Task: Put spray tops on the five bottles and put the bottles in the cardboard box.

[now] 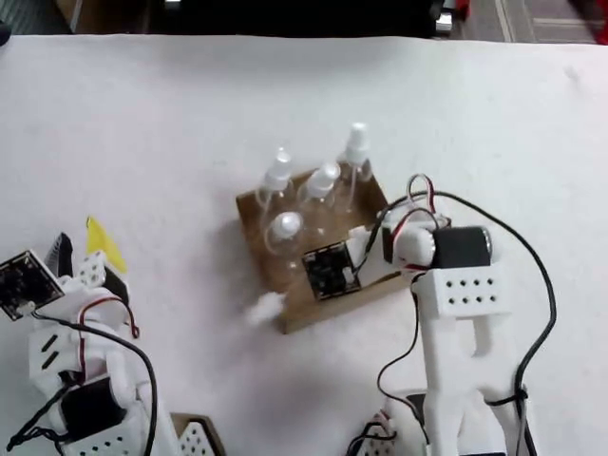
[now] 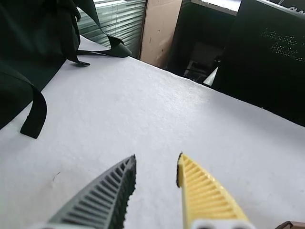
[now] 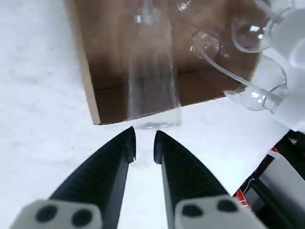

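Our right gripper (image 3: pixel 143 140) has its two black fingers (image 3: pixel 112 167) drawn close together, with a narrow gap between the tips and nothing gripped in it. Just beyond those tips lies a clear bottle (image 3: pixel 152 76). It is blurred, and its base sits at the near edge of the cardboard box (image 3: pixel 109 95). We cannot tell whether it rests inside the box or on the table (image 3: pixel 43 119). Deeper in the box, farther from this gripper, four bottles (image 1: pixel 323 185) stand upright close together, each wearing a white spray top (image 1: pixel 356 142). Our left gripper (image 2: pixel 156 162) hangs well apart from the box and is released, its grey finger (image 2: pixel 105 200) and yellow finger (image 2: pixel 205 195) spread over the white table with nothing between them. Far beyond its tips, a black bag (image 2: pixel 28 43) lies at the table's edge, one strap (image 2: pixel 35 112) trailing onto the surface.
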Controlling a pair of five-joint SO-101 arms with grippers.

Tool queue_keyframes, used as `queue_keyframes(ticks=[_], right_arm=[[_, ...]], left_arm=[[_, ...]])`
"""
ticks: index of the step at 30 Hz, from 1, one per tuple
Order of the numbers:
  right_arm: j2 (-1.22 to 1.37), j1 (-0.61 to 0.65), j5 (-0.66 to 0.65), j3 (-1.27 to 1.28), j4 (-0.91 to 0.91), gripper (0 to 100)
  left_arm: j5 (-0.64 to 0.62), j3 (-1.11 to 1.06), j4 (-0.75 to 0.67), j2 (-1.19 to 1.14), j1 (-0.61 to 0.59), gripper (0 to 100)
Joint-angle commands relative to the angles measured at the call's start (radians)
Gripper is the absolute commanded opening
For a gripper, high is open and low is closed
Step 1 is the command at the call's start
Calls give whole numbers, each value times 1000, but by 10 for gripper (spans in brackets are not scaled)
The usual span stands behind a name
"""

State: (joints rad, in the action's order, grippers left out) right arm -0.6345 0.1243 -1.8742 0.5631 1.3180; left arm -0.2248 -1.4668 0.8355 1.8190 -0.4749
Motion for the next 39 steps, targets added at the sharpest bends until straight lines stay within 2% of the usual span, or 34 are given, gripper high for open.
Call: queue_keyframes(ticks=[1,6,20,28,30,39], right_arm=[[-28,-10,-11,-84,111,17],[-82,-18,-11,-126,220,17],[-349,-44,-8,21,217,17],[-349,-59,5,103,105,19],[-344,-58,58,126,47,26],[-76,8,83,51,-38,265]], left_arm=[[8,5,-31,10,13,139],[8,5,-31,10,8,139],[8,5,-29,10,8,139],[8,5,-29,10,7,139],[8,5,-29,10,7,139],[8,5,-29,10,7,139]])
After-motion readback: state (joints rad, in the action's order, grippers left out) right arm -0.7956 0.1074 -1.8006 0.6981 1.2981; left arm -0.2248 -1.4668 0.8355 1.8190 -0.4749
